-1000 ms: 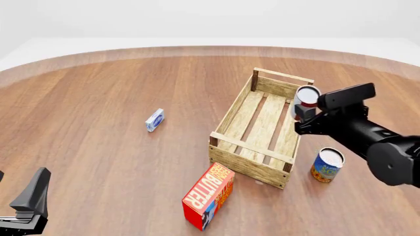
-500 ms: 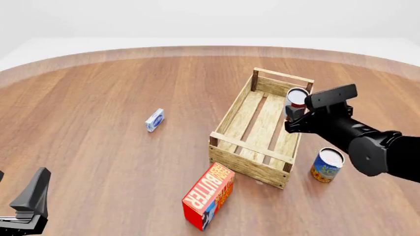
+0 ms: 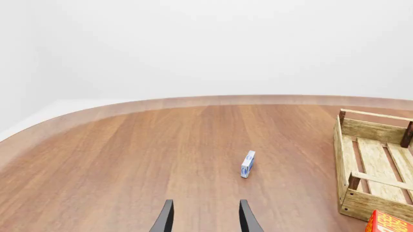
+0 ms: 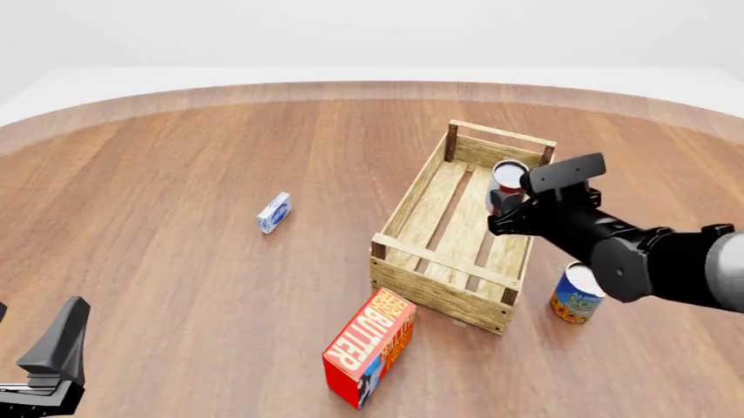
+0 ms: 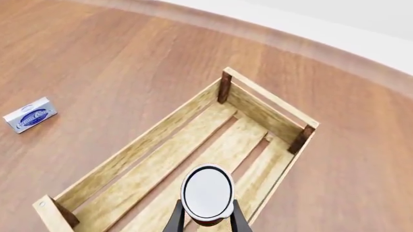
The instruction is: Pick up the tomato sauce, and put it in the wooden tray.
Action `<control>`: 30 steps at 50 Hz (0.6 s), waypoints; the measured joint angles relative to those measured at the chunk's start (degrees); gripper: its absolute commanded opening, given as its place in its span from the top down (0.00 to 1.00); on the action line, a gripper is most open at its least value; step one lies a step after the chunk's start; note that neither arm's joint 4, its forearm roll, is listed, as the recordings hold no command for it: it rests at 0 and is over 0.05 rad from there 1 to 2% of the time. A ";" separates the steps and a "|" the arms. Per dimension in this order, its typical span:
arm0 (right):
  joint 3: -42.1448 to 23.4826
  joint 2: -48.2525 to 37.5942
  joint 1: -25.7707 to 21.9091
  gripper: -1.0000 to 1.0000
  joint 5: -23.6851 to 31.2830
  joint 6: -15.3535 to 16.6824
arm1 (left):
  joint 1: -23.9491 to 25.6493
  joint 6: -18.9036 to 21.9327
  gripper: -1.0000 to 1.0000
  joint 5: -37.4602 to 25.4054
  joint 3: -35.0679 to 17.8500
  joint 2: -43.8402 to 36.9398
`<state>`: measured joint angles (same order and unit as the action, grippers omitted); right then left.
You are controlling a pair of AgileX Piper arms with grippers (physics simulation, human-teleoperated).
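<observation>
Tomato sauce (image 4: 508, 178): held upright in the air by the right hand (image 4: 503, 205), above the right-hand slats of the wooden tray (image 4: 424, 202), toward its far end; its silver top faces up in the right wrist view (image 5: 207, 191).
Right hand: clenched on the can, one finger on each side of the can's round wall below the rim, as the right wrist view shows.
Left hand (image 3: 205, 221): released, fingers apart and holding nothing, low over the desk (image 4: 174, 174) near its near left edge, well apart from everything.
Handling: I judge the can stiff and fairly weighty for its size, with a smooth label that could slip or twist in a light pinch; it will not dent easily.
Where to hold: across the middle of the side wall, fingers square to it, as now.
Setting down: a round can may roll if it tips on the slats, so it should go down upright.
Others: a blue and yellow can (image 4: 577, 293) stands just right of the tray; a butter box (image 4: 369, 347) lies near its near corner; a small blue box (image 4: 273, 212) lies well to the left.
</observation>
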<state>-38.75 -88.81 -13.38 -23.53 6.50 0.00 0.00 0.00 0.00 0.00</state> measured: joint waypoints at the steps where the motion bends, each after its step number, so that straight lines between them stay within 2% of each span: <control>1: -0.13 -0.28 -0.06 1.00 -0.11 -0.04 | 0.00 0.00 0.00 0.00 0.00 0.00; 30: -4.09 -8.29 -0.83 1.00 -2.76 -0.73 | 0.00 0.00 0.00 0.00 0.00 0.00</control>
<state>-42.84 -97.10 -14.20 -26.30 5.77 0.00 0.00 0.00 0.00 0.00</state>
